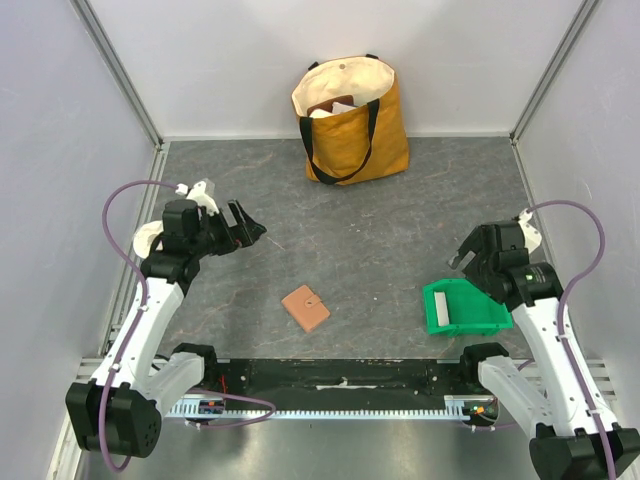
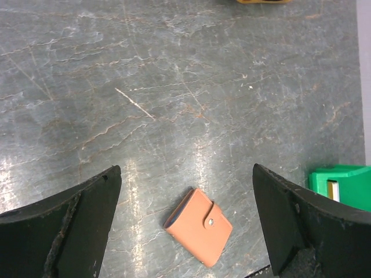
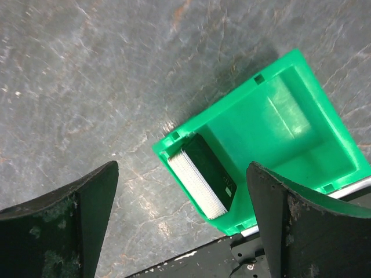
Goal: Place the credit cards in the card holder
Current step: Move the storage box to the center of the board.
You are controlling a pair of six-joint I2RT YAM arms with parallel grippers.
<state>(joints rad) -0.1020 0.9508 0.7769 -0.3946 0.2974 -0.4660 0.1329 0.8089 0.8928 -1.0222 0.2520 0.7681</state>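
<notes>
The terracotta-brown card holder (image 1: 306, 307) lies closed and snapped on the grey table, near the front middle; it also shows in the left wrist view (image 2: 199, 227), between and below the fingers. My left gripper (image 1: 248, 232) is open and empty, raised at the left, well away from it. A stack of credit cards (image 3: 203, 180), white edges with a dark card facing out, stands on edge against the left wall of the green bin (image 1: 463, 308). My right gripper (image 1: 462, 258) is open and empty, hovering above the bin (image 3: 278, 127).
A yellow tote bag (image 1: 350, 120) with black handles stands at the back wall, with things inside. Grey walls and metal rails close the sides. The black base plate (image 1: 340, 375) runs along the near edge.
</notes>
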